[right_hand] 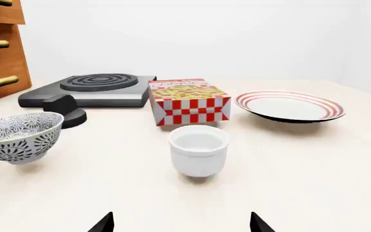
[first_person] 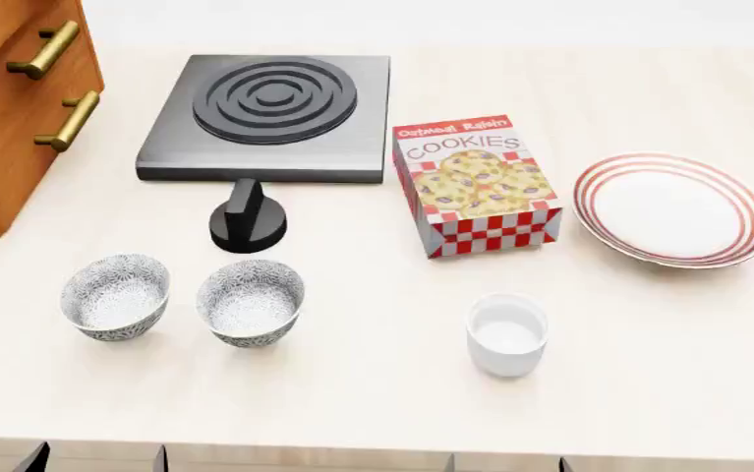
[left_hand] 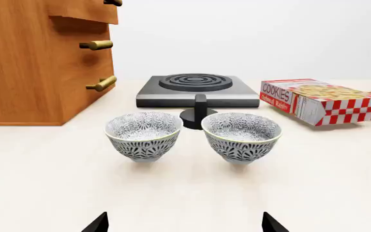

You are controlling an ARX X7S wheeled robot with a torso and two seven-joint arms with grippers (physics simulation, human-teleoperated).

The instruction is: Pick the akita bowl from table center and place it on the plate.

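Two akita bowls, white with a dark leaf pattern, stand side by side on the table's front left. The one nearer the centre (first_person: pixel 251 301) (left_hand: pixel 241 137) (right_hand: pixel 19 137) is upright and empty, and its twin (first_person: pixel 116 295) (left_hand: pixel 144 135) is just to its left. The red-ringed white plate (first_person: pixel 670 208) (right_hand: pixel 289 106) lies at the right, bare. My left gripper (left_hand: pixel 185 224) (first_person: pixel 97 460) is open at the front edge, short of the two bowls. My right gripper (right_hand: pixel 182 223) (first_person: pixel 508 464) is open too, in front of a white cup.
A small white cup (first_person: pixel 508 335) (right_hand: pixel 198 149) stands front centre. A cookies box (first_person: pixel 477 183) lies between the bowls and the plate. A black stove (first_person: pixel 270 116) with its knob (first_person: pixel 247 218) is at the back, and a wooden drawer cabinet (first_person: pixel 16 98) at the far left.
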